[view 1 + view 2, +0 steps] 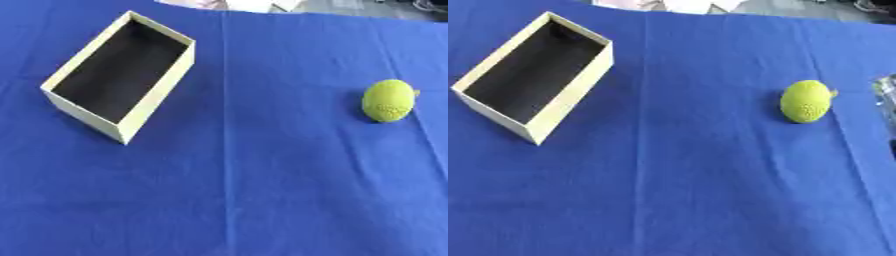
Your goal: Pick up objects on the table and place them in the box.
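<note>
A pale wooden box [155, 95] with a dark, empty inside lies askew at the upper left of the blue cloth. A yellow-green, bumpy, roundish fruit-like object [388, 100] rests on the cloth at the right, well apart from the box. A clear, glassy thing [886, 100] shows only as a sliver at the right edge of the right eye view. It is part of my right hand; my left hand appears in neither view.
The blue tablecloth [262, 190] covers the whole table, with a straight crease running down its middle. Beyond the far edge, pale floor and some unclear light shapes [219, 4] show.
</note>
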`<state>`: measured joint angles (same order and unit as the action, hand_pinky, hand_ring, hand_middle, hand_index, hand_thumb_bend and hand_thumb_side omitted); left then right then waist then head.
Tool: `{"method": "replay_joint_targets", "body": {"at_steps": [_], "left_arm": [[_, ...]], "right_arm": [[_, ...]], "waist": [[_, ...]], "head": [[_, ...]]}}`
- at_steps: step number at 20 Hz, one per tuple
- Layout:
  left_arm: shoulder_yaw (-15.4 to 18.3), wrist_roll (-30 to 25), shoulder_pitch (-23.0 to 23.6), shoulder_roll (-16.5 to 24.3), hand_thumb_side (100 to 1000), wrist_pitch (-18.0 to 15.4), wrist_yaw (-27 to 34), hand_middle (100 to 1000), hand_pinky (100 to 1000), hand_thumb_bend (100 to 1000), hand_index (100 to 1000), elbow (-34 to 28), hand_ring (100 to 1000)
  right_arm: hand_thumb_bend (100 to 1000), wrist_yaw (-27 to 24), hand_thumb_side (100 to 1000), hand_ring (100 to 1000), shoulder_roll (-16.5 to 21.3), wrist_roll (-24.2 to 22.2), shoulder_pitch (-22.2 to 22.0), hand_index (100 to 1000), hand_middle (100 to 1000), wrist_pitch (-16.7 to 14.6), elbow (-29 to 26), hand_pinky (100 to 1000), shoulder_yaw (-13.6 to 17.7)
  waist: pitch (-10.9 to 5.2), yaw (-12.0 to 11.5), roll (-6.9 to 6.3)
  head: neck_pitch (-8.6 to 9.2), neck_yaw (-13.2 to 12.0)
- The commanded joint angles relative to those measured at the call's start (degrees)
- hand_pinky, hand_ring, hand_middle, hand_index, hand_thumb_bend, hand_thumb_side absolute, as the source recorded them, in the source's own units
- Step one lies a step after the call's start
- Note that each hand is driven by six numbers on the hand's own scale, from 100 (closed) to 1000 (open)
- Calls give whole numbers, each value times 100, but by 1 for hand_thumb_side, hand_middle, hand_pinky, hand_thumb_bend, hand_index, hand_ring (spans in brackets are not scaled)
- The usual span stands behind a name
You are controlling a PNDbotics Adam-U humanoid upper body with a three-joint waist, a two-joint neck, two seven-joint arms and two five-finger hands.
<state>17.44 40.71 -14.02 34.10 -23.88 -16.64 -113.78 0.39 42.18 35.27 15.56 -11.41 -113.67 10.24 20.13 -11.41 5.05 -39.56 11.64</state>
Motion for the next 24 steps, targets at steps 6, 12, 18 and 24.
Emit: {"method": "replay_joint_targets", "body": {"at_steps": [6,12,18,24], "left_arm": [[74,68,4,144,234,-56,-21,619,781,450,636,-82,597],[69,48,5,150,234,-56,-25,619,781,445,634,-82,596],[59,23,-4,151,235,-57,-20,618,781,441,633,-82,595],[60,11,0,160,236,-56,-18,618,782,439,633,-82,595]], "right_arm": [[100,1742,551,805,612,-1520,-169,851,715,1154,-92,792,-158],[100,2771,634,866,1018,-3287,-304,884,800,1393,-92,835,-366],[133,3070,626,890,1308,-4597,-329,903,832,1052,-92,850,-590],[254,3012,451,897,1473,-5293,-434,901,814,779,-92,858,-661]], "waist": [[-77,2,-15],[-46,-5,7],[-25,-22,22],[-20,-22,34]], "head": [[-136,27],[-185,16],[-172,22],[-166,14]]}}
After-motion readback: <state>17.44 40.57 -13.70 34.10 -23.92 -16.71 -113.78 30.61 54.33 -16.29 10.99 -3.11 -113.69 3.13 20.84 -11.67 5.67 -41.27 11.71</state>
